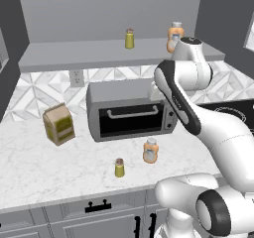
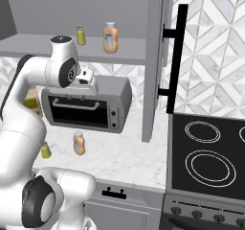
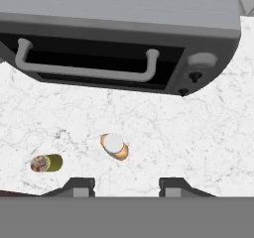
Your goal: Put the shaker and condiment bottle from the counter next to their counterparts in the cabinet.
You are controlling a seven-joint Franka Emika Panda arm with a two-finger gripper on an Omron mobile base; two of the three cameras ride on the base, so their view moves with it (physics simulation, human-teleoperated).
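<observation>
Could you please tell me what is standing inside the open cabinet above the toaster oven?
A shaker and an orange bottle stand on the cabinet shelf, apart. The arm partly covers the bottle in the left view.

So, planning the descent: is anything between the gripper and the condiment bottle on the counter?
No. In the hand view the gripper hangs above the condiment bottle with only bare counter around it; the shaker stands off to one side.

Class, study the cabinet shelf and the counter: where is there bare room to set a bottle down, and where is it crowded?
The cabinet shelf is bare left of the twin shaker, and between it and the twin bottle. The counter is open between the box and the shaker. Crowded: around the condiment bottle just before the toaster oven.
</observation>
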